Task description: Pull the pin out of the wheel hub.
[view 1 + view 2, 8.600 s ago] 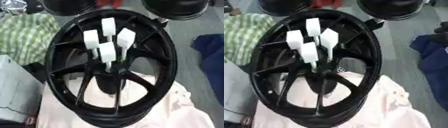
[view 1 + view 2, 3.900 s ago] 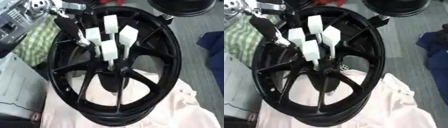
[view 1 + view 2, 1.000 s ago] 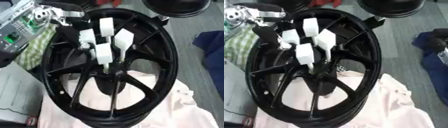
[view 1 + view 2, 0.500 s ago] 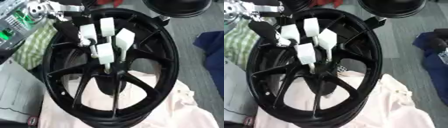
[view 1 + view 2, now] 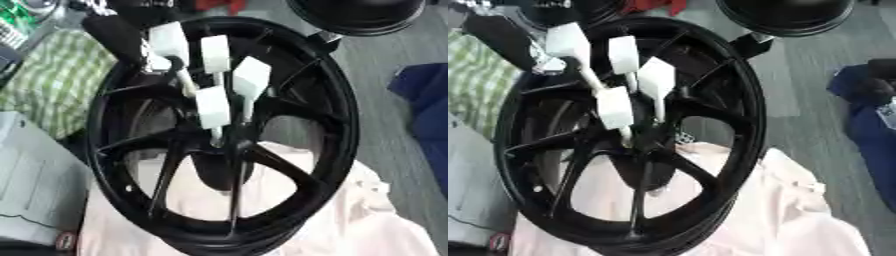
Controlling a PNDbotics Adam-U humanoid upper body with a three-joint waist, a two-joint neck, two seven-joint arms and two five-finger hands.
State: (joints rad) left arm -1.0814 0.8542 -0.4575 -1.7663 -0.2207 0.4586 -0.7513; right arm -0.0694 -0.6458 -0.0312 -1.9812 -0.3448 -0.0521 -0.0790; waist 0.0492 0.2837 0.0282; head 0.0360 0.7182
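A black wheel hub [image 5: 343,125] lies on a pale pink cloth, with several white block-headed pins standing near its centre. Three of them [image 5: 214,52] [image 5: 251,77] [image 5: 212,106] stand close together over the middle. The leftmost pin [image 5: 168,40] leans up and left, its head higher than the others. My left hand [image 5: 114,32] comes in from the upper left; a black finger lies beside that pin's head and another curls across its stem. The right hand shows only at the right edge of the right eye's view.
The pink cloth [image 5: 359,220] spreads under the hub's lower right. A green checked cloth [image 5: 48,85] and a grey box [image 5: 26,180] lie on the left. A dark blue cloth [image 5: 424,100] is on the right, another black wheel [image 5: 359,15] at the top.
My left hand has closed in on the leftmost pin, and that pin's head has risen up and left while the other pins have stayed put.
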